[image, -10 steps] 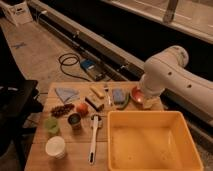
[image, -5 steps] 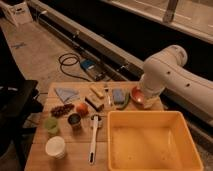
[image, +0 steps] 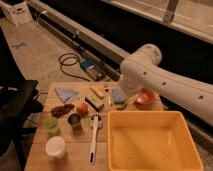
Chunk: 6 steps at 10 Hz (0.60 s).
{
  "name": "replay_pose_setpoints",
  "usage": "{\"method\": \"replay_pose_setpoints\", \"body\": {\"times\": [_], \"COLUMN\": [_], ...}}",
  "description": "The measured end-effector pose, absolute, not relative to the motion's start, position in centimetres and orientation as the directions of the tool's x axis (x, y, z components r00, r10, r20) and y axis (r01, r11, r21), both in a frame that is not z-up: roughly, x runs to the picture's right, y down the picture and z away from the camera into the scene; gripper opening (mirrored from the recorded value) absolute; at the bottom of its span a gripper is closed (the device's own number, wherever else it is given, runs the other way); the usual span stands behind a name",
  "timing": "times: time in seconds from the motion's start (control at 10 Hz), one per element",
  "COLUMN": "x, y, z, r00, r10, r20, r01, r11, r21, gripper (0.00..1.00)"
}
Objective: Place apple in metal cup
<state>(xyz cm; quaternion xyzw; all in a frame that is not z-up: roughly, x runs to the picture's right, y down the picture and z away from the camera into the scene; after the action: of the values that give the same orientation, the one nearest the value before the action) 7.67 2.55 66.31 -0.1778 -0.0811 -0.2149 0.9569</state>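
One small round orange-red apple point(image: 81, 108) sits on the wooden table point(image: 77, 154), just behind the short dark grey metal cup point(image: 74, 120), about touching it. Apple is round, no long axis to call. Cup is upright, mouth up. My gripper point(image: 127, 100) hangs well right of both, beside the orange-red bowl point(image: 145, 97). Grip state: can't tell.

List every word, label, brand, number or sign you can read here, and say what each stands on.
Readable text: none.
White box on the floor, top left: dark marks, too blurred to read.
Apple, metal cup, yellow bin: no print shows.
Gripper, low at the table's far side beside the orange bowl: no marking shows.
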Motion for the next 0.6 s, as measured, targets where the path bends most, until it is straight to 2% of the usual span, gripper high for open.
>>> {"method": "replay_pose_setpoints", "body": {"times": [0.4, 0.6], "x": [-2.1, -3.2], "y": [4.4, 4.8], "z": [67.9, 68.2], "r00": [0.815, 0.805], "r10": [-0.443, -0.448], "r20": [0.372, 0.389], "r01": [0.541, 0.551], "r11": [0.813, 0.808], "r21": [-0.217, -0.208], "gripper": [0.65, 0.65]}}
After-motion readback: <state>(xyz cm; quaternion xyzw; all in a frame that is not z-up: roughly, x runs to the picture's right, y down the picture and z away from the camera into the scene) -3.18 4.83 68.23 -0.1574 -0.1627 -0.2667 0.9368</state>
